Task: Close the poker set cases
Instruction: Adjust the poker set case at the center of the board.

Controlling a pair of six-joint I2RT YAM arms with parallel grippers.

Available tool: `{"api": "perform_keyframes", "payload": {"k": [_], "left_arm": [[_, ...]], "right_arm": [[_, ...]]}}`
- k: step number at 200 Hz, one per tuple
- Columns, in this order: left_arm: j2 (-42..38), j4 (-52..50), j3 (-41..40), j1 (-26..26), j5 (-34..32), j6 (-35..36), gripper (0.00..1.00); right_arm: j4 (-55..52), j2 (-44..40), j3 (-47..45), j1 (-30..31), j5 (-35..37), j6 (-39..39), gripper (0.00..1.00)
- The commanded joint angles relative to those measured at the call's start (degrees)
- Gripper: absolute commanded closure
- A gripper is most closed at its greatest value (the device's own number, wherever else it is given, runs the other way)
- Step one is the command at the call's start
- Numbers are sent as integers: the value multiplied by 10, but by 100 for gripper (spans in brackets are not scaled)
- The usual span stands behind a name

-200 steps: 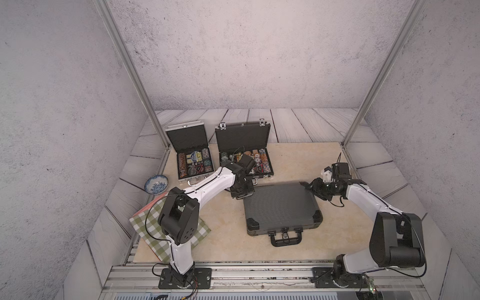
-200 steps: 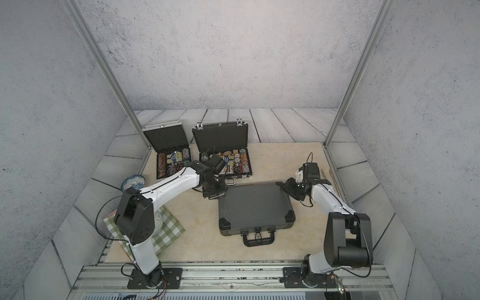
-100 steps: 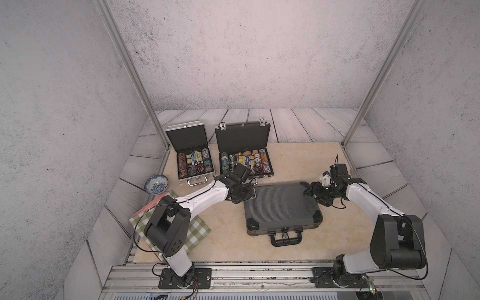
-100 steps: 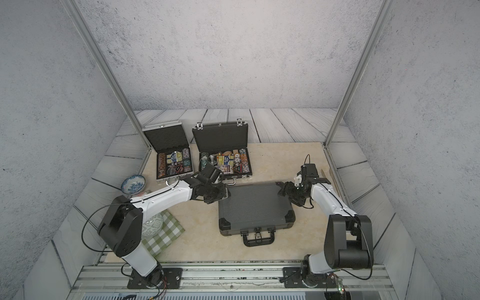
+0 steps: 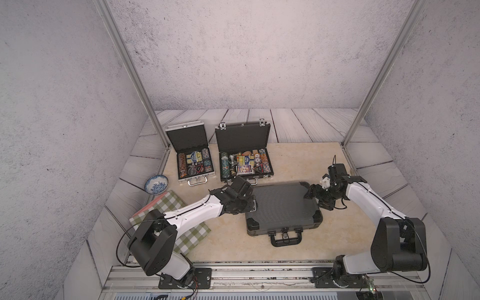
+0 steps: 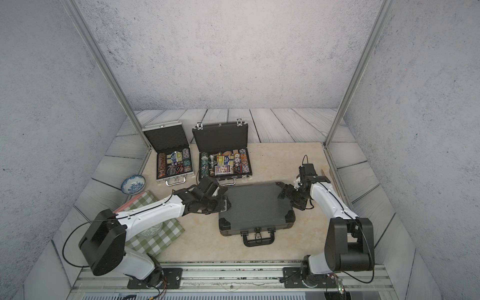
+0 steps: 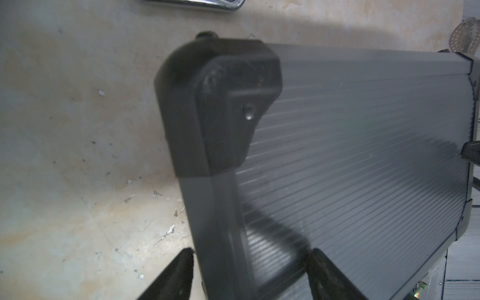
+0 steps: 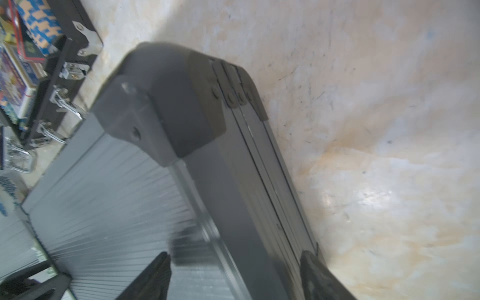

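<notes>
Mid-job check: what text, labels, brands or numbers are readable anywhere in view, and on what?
No text is readable.
Card boxes in the black open case: printed, too small; blurred in the right wrist view.
Chips in the silver case: markings too small.
Closed grey case: no lettering visible.

In both top views the left gripper [image 5: 252, 205] is mostly hidden under its own wrist. Both wrist views show the closed grey case [image 7: 350, 155] blurred and cut off at the picture edges. The left arm [image 5: 192, 211] covers part of the checked cloth [image 5: 193, 235]. Card print in the open black case [image 5: 245, 166] is too small to read.
</notes>
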Motion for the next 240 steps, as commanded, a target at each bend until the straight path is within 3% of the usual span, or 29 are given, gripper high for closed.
{"api": "perform_keyframes", "payload": {"k": [1,31,91,119,160,240], "left_arm": [[-14,-34,-22,0,3,0,27],[-12,-15,-43,1,39,-5,23],[56,69,-60,-5,122,-35,23],[97,111,-53,-12,140,-38,31],[176,135,9,-38,164,-25,53],[272,199,99,-58,168,-63,63]], "right_arm": [[-35,-32,30,-2,49,-11,16],[-32,-31,35,-13,32,-16,12],[21,-22,-48,-12,-60,-25,12],[44,-16,-85,-11,-76,-17,14],[66,-7,-112,-12,-75,1,24],[62,0,-111,-53,-51,-5,28]]}}
